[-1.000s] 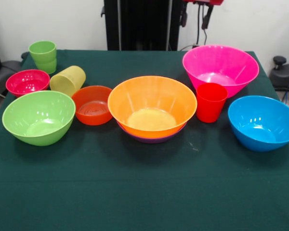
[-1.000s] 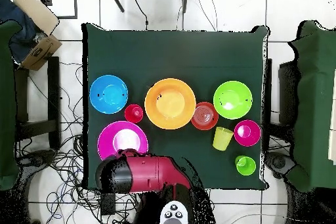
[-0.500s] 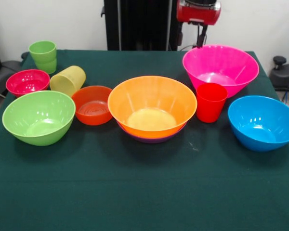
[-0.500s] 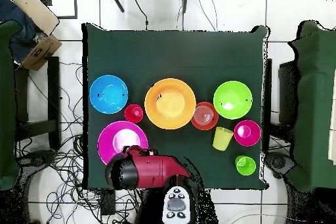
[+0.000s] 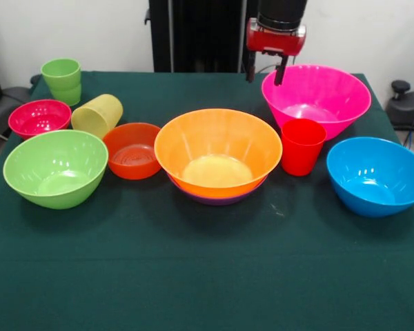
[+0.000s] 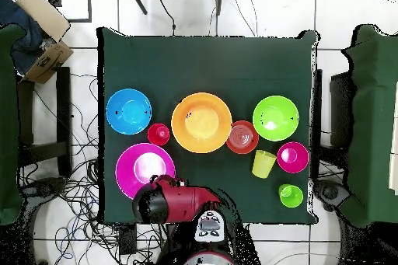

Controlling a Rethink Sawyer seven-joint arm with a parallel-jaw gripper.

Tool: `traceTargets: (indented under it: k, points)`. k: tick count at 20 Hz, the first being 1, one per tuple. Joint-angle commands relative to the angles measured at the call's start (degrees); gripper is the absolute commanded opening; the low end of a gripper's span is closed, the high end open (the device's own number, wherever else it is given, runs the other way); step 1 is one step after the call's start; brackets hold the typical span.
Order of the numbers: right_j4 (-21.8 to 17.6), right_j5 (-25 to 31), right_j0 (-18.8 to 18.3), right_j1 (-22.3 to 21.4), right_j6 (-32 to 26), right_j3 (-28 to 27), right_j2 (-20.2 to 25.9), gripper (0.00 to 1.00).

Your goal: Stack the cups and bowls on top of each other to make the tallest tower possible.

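Observation:
My gripper (image 5: 265,74) hangs open and empty at the far-left rim of the big pink bowl (image 5: 317,96), fingers pointing down. In the overhead view only the red arm head (image 6: 167,202) shows, beside the pink bowl (image 6: 140,167). The tower is the orange bowl (image 5: 218,155) nested in the purple bowl (image 5: 217,199), at the table's middle. The red cup (image 5: 302,146) stands upright between the orange, pink and blue bowls (image 5: 377,176). The lime-green bowl (image 5: 55,167), the small red-orange bowl (image 5: 132,150), the magenta bowl (image 5: 39,117), the tipped-over yellow cup (image 5: 96,115) and the upright green cup (image 5: 62,81) are at the left.
The green cloth-covered table (image 5: 207,276) has open room along its camera-side half. The black pedestal (image 5: 196,34) stands behind the table. In the overhead view, other green-covered tables flank the table, and a cardboard box (image 6: 43,17) and cables lie on the floor.
The gripper has come down into the front view from the top edge to the pink bowl's far-left rim. The bowls and cups have not moved.

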Motion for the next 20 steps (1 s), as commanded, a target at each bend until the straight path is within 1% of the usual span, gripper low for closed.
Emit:
traceTargets:
  k: [1, 10, 15, 20]
  points:
    - [1.2, -3.9, 0.9, 4.8, 8.9, -4.3, 1.3, 1.00]
    - [1.5, -6.6, 1.6, 6.9, 9.5, -5.2, 0.7, 1.00]
    - [2.8, -7.7, 2.1, 7.2, 10.5, -5.1, 0.9, 1.00]
    - [5.0, -5.8, 6.9, 9.1, 10.5, -7.9, -2.4, 1.00]
